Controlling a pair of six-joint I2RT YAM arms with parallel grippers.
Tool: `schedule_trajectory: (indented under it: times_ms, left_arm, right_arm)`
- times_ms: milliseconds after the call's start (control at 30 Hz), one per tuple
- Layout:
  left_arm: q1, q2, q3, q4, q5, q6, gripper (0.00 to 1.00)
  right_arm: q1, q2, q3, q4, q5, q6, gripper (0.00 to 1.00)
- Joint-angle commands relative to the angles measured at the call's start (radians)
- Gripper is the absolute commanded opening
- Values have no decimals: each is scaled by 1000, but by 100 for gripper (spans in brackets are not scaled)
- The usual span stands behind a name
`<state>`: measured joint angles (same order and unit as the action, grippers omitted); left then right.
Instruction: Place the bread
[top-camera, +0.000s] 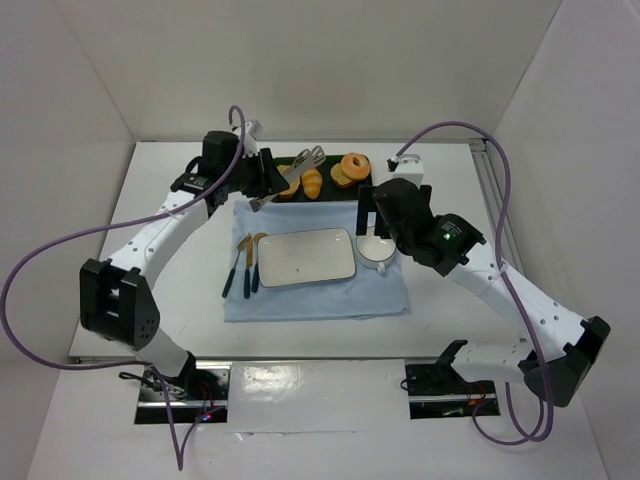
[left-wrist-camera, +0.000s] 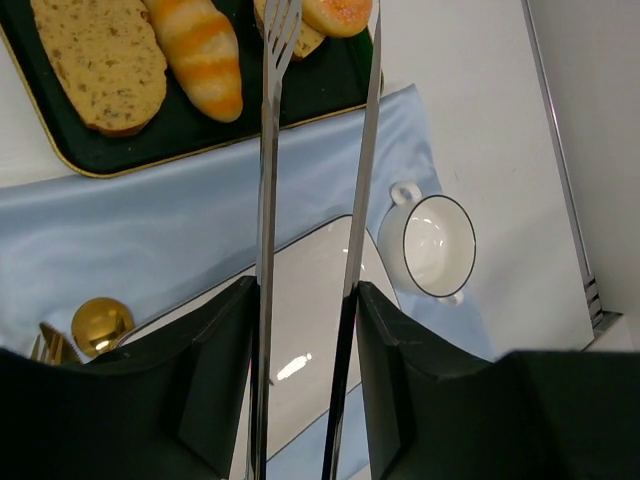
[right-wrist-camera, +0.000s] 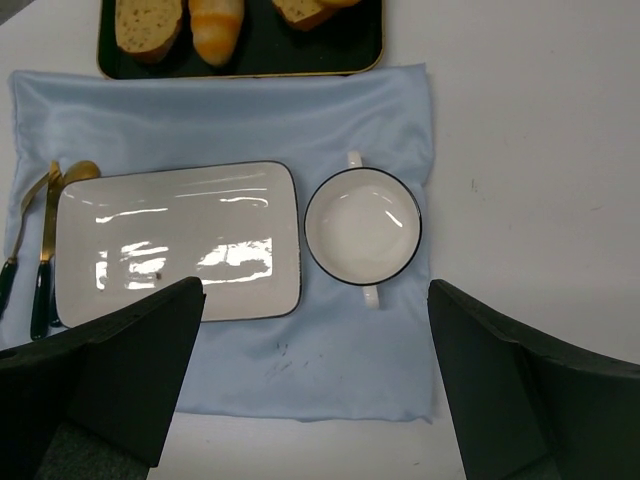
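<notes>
Tongs (left-wrist-camera: 268, 200) clenched in left gripper (left-wrist-camera: 305, 380), blades apart, tips just short of the bread (top-camera: 355, 163) on the dark tray (left-wrist-camera: 150, 165).
Right gripper (right-wrist-camera: 315, 385) spread wide, empty, above the bowl (right-wrist-camera: 362, 226). Likely trouble: smooth blades slipping off the glazed bun, or snagging the toast slice (left-wrist-camera: 297, 40) against it.

I'm getting soft, even light from overhead in all three views, and the white table (top-camera: 300, 340) and walls look greyish and rather dim. What shadows I can see are soft and faint. White glare patches sit on the plate (right-wrist-camera: 180, 250) in the right wrist view. In the left wrist view the tongs (left-wrist-camera: 265, 200) gleam. The near fingers (left-wrist-camera: 215, 400) of the left gripper (left-wrist-camera: 305, 295) are dark and slightly soft.
</notes>
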<state>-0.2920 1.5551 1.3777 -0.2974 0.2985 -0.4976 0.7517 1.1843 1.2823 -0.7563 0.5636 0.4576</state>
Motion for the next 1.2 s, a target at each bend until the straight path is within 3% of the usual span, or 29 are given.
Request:
schedule_trajectory:
  times_ms: [0, 167, 500, 700, 833, 1167]
  left_arm:
    - [-19, 71, 53, 99, 36, -18, 55]
    - [-38, 222, 158, 136, 57, -18, 55]
    - [-99, 390, 268, 193, 57, -45, 55]
    - [-118, 491, 415, 167, 48, -45, 55]
    - [-128, 526, 489, 121, 2, -35, 55]
    - [-128, 536, 509, 66, -117, 37, 58]
  right_arm:
    - [-23, -32, 5, 57, -14, -33, 100]
    - [-57, -41, 40, 46, -24, -53, 100]
    - [-75, -71, 38, 25, -14, -73, 100]
    - [-84, -80, 38, 25, -24, -73, 100]
    - [-84, -80, 29, 15, -24, -73, 100]
    - [-127, -80, -1, 34, -60, -73, 100]
